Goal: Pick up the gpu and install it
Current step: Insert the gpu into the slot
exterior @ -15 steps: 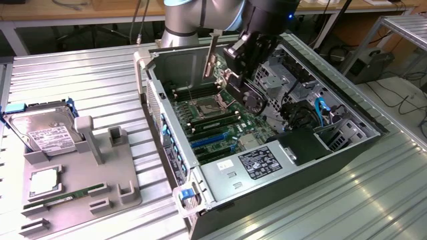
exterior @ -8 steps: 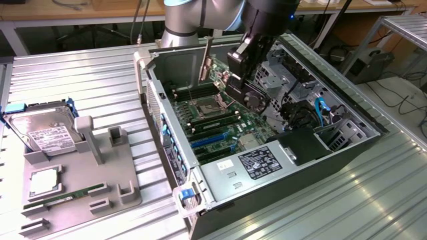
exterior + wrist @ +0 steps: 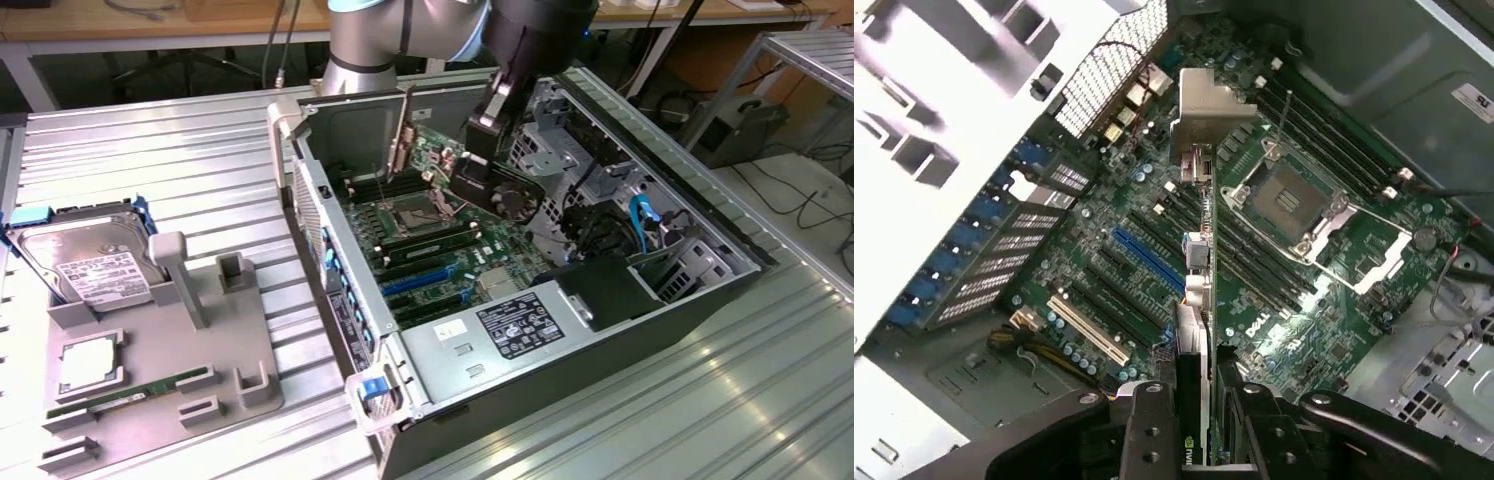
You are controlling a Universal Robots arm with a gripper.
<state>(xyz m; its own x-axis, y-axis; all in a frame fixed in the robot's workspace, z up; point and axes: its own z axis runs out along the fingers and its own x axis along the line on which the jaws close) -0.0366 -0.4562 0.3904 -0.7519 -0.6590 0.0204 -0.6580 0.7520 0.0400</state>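
Above motherboard (image 3: 497, 245): one gpu (image 3: 502, 191) clamped between two fingers (image 3: 1147, 430).

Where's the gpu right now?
In the exterior view the gpu is held in the gripper inside the open computer case, just above the motherboard, to the exterior view's right of the CPU socket.
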